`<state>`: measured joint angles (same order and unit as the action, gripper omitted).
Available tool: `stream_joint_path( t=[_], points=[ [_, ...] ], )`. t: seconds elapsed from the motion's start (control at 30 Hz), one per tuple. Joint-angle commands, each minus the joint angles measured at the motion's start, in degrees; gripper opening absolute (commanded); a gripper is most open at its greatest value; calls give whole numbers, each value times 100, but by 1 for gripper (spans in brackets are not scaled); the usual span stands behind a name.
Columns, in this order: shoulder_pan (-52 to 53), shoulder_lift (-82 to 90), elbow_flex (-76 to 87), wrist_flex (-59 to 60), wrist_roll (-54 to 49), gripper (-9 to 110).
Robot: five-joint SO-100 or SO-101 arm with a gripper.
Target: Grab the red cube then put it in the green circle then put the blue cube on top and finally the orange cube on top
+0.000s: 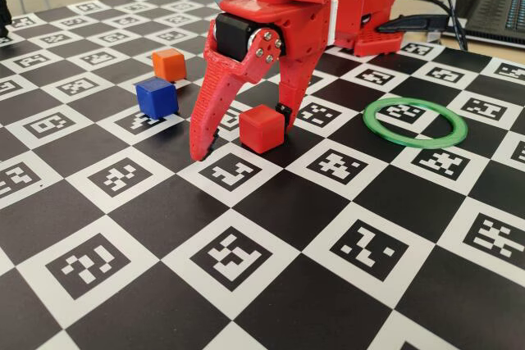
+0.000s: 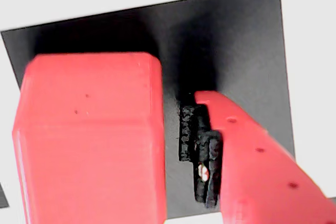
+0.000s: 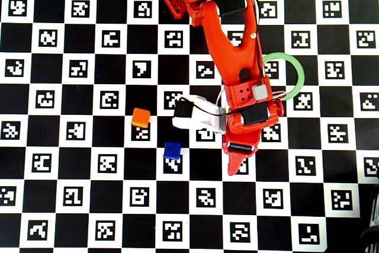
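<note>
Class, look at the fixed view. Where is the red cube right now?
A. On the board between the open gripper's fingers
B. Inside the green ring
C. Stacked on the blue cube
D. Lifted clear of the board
A. The red cube sits on the board between the spread fingers of the gripper, well apart from the empty green ring and the blue cube.

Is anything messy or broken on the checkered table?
Nothing stands out. The red cube sits flat between the open claw's fingers, the blue cube and orange cube sit upright close together, and the green circle lies flat and empty.
</note>
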<state>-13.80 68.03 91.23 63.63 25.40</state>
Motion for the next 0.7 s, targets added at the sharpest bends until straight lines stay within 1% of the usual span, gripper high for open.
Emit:
stream_joint_path(
  t=[0.0,0.53,0.67],
  points=[
    [53,158,-378,-53,132,49],
    [62,149,-360,-79,325,48],
    [62,149,-360,-88,316,45]
  ],
)
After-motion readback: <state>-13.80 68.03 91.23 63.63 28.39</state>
